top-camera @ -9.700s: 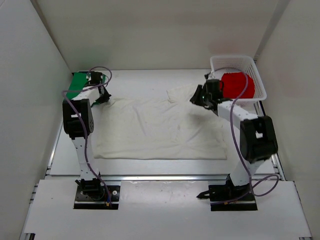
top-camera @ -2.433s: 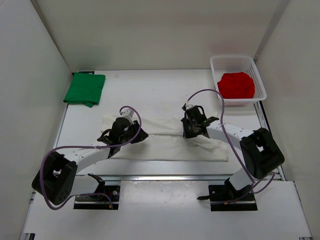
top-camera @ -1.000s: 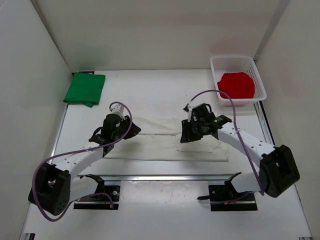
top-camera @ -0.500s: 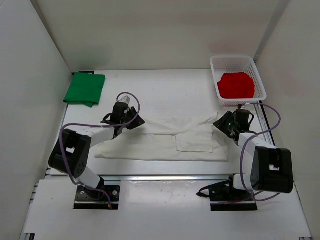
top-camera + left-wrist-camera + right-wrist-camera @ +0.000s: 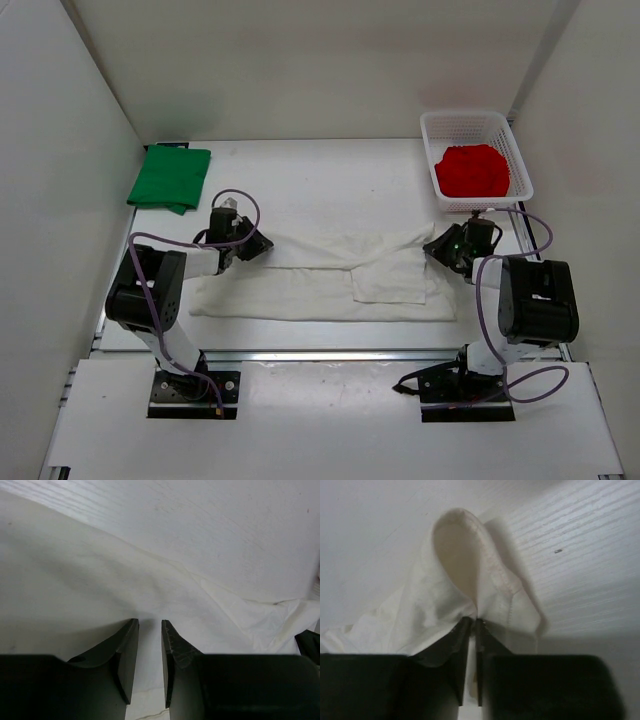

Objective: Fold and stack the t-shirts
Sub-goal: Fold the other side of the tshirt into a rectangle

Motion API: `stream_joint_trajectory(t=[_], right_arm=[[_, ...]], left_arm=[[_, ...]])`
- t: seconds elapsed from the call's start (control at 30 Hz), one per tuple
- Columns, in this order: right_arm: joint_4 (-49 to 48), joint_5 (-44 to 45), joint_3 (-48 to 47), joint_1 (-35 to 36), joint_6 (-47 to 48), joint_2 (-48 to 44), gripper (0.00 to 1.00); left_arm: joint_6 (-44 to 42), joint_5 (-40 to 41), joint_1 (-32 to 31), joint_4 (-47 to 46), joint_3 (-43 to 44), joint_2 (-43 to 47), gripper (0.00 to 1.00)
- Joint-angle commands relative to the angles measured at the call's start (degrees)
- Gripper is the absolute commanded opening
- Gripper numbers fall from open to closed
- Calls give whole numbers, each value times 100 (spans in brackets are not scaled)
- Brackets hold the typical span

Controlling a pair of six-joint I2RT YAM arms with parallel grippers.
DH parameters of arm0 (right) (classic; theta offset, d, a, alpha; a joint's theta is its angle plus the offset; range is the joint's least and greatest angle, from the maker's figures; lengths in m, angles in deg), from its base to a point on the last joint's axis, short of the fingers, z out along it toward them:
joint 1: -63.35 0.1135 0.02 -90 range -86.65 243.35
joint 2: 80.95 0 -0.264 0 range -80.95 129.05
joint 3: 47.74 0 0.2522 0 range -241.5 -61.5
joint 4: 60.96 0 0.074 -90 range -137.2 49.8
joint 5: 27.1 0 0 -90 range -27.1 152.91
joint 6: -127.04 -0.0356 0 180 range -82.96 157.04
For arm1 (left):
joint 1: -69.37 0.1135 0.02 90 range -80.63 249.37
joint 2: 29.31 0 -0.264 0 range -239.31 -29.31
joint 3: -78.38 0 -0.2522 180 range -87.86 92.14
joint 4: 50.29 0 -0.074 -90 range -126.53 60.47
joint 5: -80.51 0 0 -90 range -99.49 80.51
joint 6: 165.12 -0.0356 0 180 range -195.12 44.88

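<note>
The white t-shirt point(image 5: 320, 285) lies as a long folded strip across the table's middle. My left gripper point(image 5: 255, 243) hovers low over its back left edge. In the left wrist view that gripper point(image 5: 150, 622) is open by a narrow gap, with white cloth point(image 5: 75, 580) showing under it. My right gripper point(image 5: 438, 250) is at the shirt's right end. The right wrist view shows it point(image 5: 472, 620) shut on a puckered fold of the hem point(image 5: 455, 565). The green t-shirt point(image 5: 170, 178) lies folded at the back left. The red t-shirt point(image 5: 472, 170) sits bunched in the basket.
The white mesh basket point(image 5: 470, 113) stands at the back right corner, just behind my right arm. White walls close in the table on the left, back and right. A metal rail runs along the near edge.
My right gripper swung out to the shirt's right end and closed on the hem. My left gripper moved to the shirt's back left edge.
</note>
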Motion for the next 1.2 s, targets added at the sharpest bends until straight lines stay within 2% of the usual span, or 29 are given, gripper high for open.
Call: stream_joint_trajectory(t=[0.0,0.07,0.27,0.53,0.63,0.77,0.8,0.83,0.87,0.97,1.03,1.1,1.17], right_arm=[[-543,-183,-26,-46,-145,86,4],[-464,-131,53,-117,-207,-45,0],[89,510,290,-205,-84,-757,0],[826,730,62,-302,-75,-599,1],[1038,765,-35,-223,-40,-836,11],[1336,1230,35,-39,-32,-1704,34],[1346,1292,105,102,12,-1925,36],[1468,1354,175,181,4,-2014,35],[1452,1311,237,313,-66,-2206,30],[1539,1293,562,910,-119,-2480,9],[1514,1311,764,1289,-163,-2489,2],[1523,1293,957,1500,-189,-2306,0],[1496,987,1151,1300,-225,-2244,0]], left_arm=[[178,-178,178,-330,-227,16,36],[257,-249,266,-392,-263,34,35],[547,-205,732,-717,-834,279,36],[741,-231,759,-796,-967,640,37],[750,-249,566,-762,-975,833,38],[540,-118,40,-525,-800,1254,39],[521,5,-92,-437,-782,1316,39],[425,110,-363,-410,-747,1413,40],[346,146,-636,-366,-729,1422,39],[170,296,-1331,-269,-668,1387,39],[152,174,-1639,-278,-668,1239,39],[161,173,-1807,-330,-746,1185,38],[187,77,-1852,-366,-790,1141,38]])
